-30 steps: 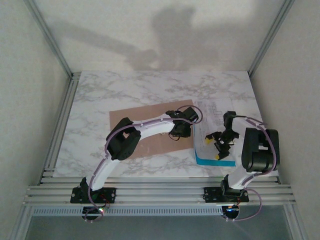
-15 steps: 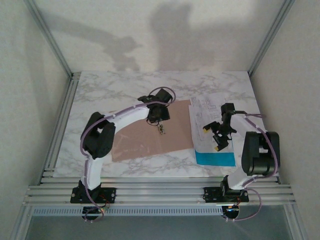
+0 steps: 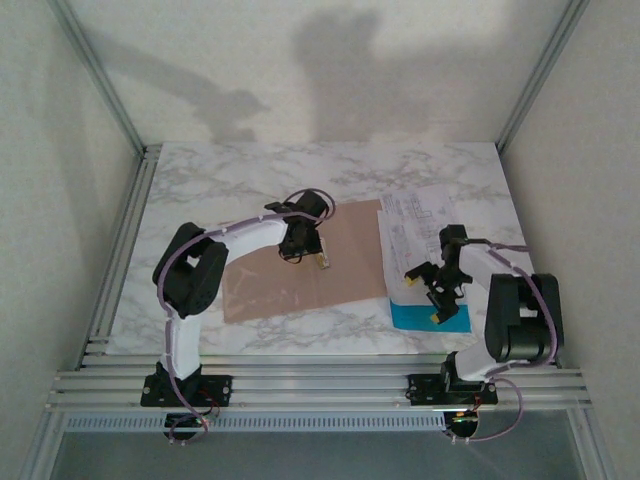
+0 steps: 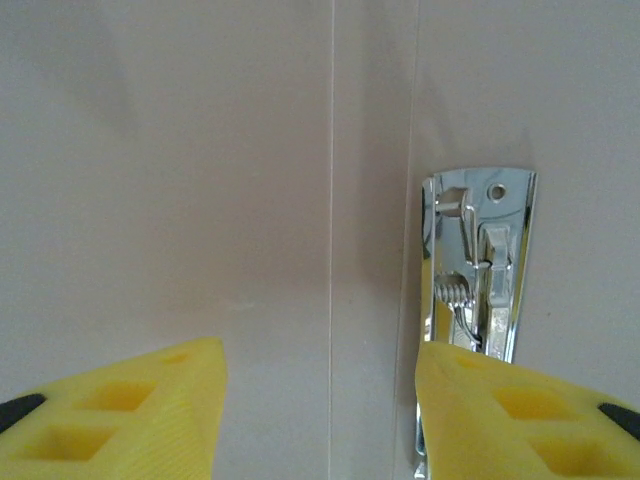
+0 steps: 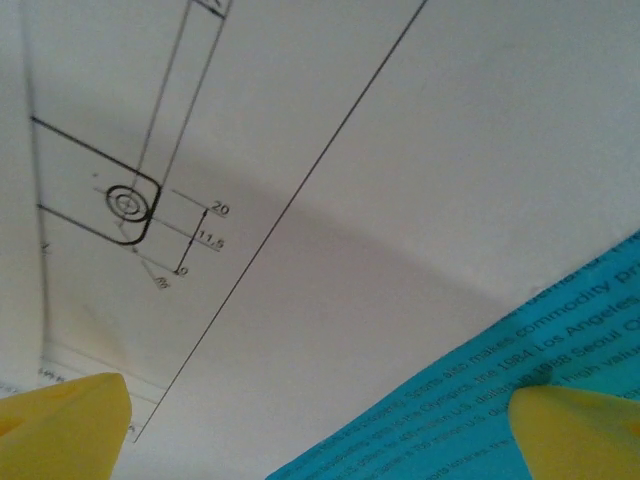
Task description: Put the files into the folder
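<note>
The pinkish-brown folder (image 3: 270,285) lies flat on the marble table, left of centre. My left gripper (image 3: 318,258) hovers over its right half, open with nothing between the yellow fingertips (image 4: 130,405). In the left wrist view the folder's card surface (image 4: 200,180) shows a crease, with a shiny metal clip (image 4: 480,270) fixed to it. The files (image 3: 408,228) lie just right of the folder: white printed sheets over a bright blue sheet (image 3: 430,318). My right gripper (image 3: 424,300) sits low over them, open wide and holding nothing. Close up, a white drawing sheet (image 5: 330,200) overlaps the blue sheet (image 5: 450,420).
The table's metal frame rail (image 3: 300,385) runs along the near edge, where both arm bases stand. White walls close in the back and sides. Bare marble (image 3: 250,175) lies behind the folder and files.
My left gripper has moved left from the folder's right edge to over the card and opened wider. The right gripper has opened further and turned a little over the files.
</note>
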Motion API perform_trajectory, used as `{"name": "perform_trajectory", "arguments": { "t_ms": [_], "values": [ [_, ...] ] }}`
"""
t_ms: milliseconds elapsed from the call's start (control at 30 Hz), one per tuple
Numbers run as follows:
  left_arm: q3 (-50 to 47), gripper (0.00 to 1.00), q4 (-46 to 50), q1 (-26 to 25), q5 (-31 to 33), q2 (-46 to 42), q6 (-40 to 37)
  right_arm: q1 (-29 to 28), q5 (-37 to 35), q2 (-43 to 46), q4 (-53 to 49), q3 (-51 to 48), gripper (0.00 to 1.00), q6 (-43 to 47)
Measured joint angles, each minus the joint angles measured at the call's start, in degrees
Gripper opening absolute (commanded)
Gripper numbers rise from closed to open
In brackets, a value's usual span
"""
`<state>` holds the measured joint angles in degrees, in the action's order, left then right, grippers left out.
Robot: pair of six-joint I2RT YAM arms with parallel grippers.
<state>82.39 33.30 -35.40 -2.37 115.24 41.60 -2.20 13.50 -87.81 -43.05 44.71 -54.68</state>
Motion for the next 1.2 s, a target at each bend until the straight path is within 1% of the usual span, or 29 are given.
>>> {"name": "perform_trajectory", "arguments": {
  "t_ms": [133, 300, 367, 600, 733, 867, 1033, 1200],
  "values": [
    [0.63, 0.52, -1.9, 0.26, 0.07, 2.1, -3.08, -2.14, -0.26, -5.16, -3.54, 4.48, 0.99, 3.08],
    [3.8, 0.52, -2.71, 0.26, 0.48, 4.79, -6.45, -7.89, -1.53, -9.25, -5.29, 9.01, 0.98, 6.14],
    [5.46, 0.52, -2.91, 0.26, 0.7, 6.12, -7.26, -10.32, -1.99, -10.27, -5.35, 10.38, 0.97, 6.58],
    [11.08, 0.51, -3.72, 0.24, 0.85, 10.03, -8.66, -15.82, -2.51, -13.84, -5.64, 14.93, 0.96, 5.81],
    [12.15, 0.51, -4.42, 0.17, 0.61, 10.84, -8.11, -18.53, -2.82, -15.54, -5.33, 17.35, 0.96, 3.54],
    [11.23, 0.5, -5.7, -0.02, 0.44, 10.73, -5.38, -20.06, -2.36, -16.48, -4.26, 19.02, 0.96, -0.09],
    [7.34, 0.49, -8.94, -0.02, 0.02, 8.57, -1.44, -21.24, -0.13, -17.16, -1.9, 20.46, 0.95, -3.89],
    [6.75, 0.5, -8.52, -0.02, -0.44, 7.67, 0.22, -21.94, 2.49, -17.2, 1.22, 20.85, 0.96, -6.16]
  ]
}}
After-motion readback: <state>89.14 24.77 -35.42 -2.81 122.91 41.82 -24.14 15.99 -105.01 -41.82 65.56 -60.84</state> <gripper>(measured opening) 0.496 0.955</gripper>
